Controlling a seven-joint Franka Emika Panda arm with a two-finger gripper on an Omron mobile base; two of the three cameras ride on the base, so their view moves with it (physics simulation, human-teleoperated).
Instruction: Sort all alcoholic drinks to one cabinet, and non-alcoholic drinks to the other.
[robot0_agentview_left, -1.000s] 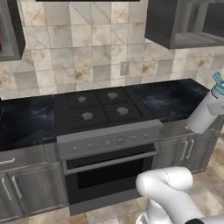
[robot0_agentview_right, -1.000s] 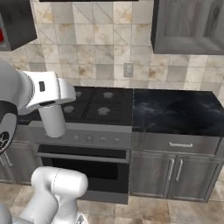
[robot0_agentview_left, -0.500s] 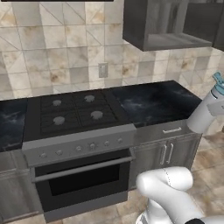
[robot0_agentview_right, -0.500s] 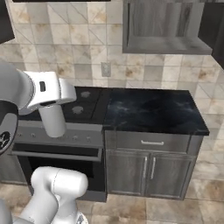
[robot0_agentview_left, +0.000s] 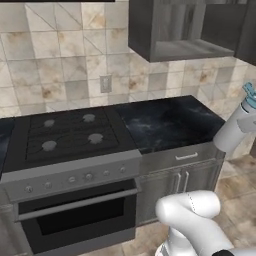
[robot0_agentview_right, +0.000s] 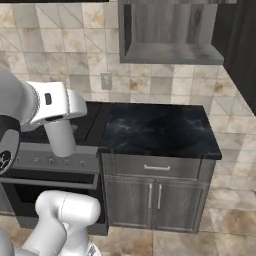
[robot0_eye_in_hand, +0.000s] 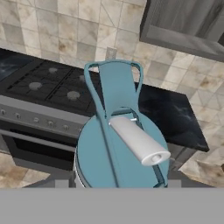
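Observation:
A non-alcoholic drink, the white bottle (robot0_agentview_left: 233, 131) with a teal flip lid (robot0_eye_in_hand: 119, 144), hangs in the air at the right edge of the left base view. My gripper (robot0_agentview_left: 251, 122) is shut on it there. In the hand view the teal lid sits close up and hides the fingertips. The dark grey wall cabinet (robot0_agentview_right: 170, 35) is up above the black counter (robot0_agentview_right: 160, 127). It is open, its shelf is bare, and its dark door (robot0_agentview_right: 243, 47) stands out to the right. The alcoholic drinks are out of view.
A gas stove (robot0_agentview_left: 70, 132) with an oven (robot0_agentview_left: 77, 215) under it stands left of the counter. Below the counter are a drawer (robot0_agentview_right: 157, 167) and two grey base cabinet doors (robot0_agentview_right: 154, 197). A wall outlet (robot0_agentview_left: 105, 83) sits on the tiled backsplash.
The whole scene has slid left in both base views, so the base has driven right. The open wall cabinet now sits nearer the middle. The held bottle keeps its place in the view.

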